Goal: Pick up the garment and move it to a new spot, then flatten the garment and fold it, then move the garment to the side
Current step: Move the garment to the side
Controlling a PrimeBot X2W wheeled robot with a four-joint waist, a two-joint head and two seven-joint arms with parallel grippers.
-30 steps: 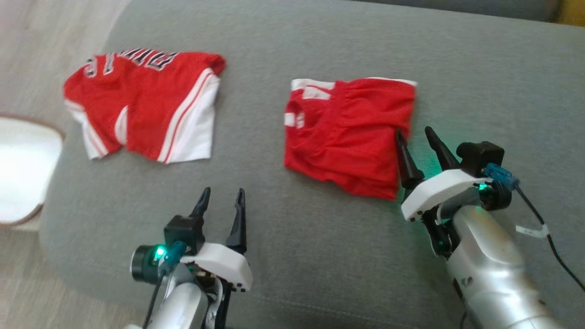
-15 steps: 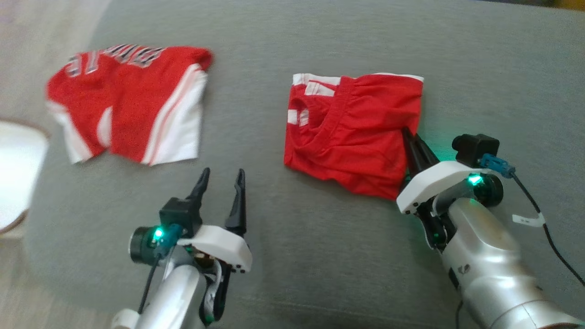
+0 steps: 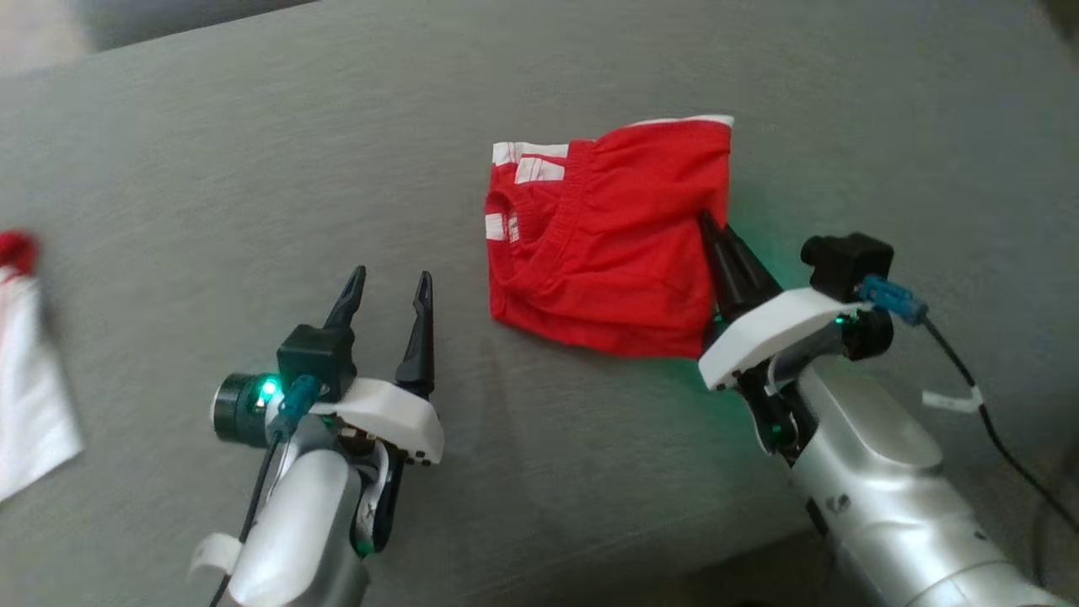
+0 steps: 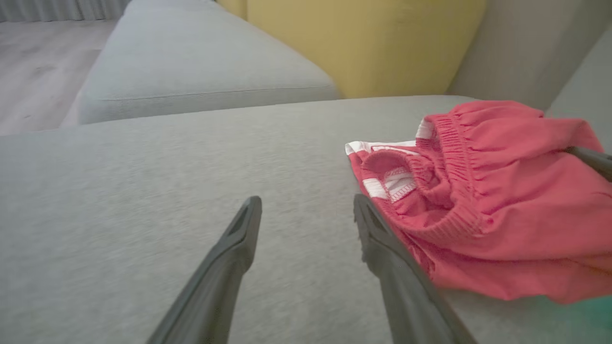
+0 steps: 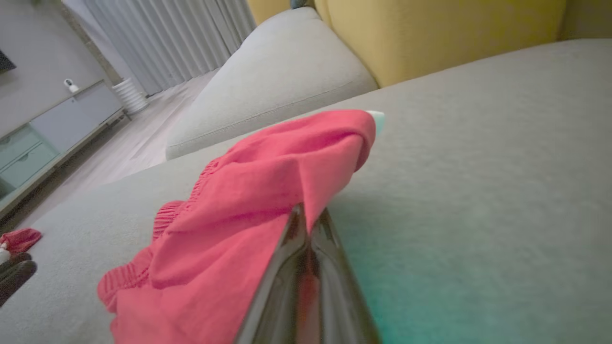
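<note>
The garment [image 3: 607,253], red with white trim, lies loosely folded on the grey sofa [image 3: 539,93], a little right of the middle in the head view. Its elastic waistband curves across the upper left part, with white bands showing at the left edge and a white strip along the top right corner.

The right gripper [image 3: 706,223] reaches in from the lower right. Its jaws are closed, pinching the garment's right edge about halfway along that side. In the right wrist view the red cloth rises into a ridge from between the two pressed-together fingers [image 5: 287,267], so the pinched edge is lifted off the sofa while the rest of the garment lies on it. A green glow from the wrist light falls on the sofa beside the grip.

The left gripper [image 3: 391,275] hangs over bare sofa to the left of the garment, near it but apart. Its jaws stand wide open and hold nothing. In the left wrist view the garment sits just beyond the right-hand finger.

A second garment [image 3: 25,405], red and white, lies at the far left edge of the head view, well apart. A yellow cushion [image 4: 363,43] stands behind the seat.
</note>
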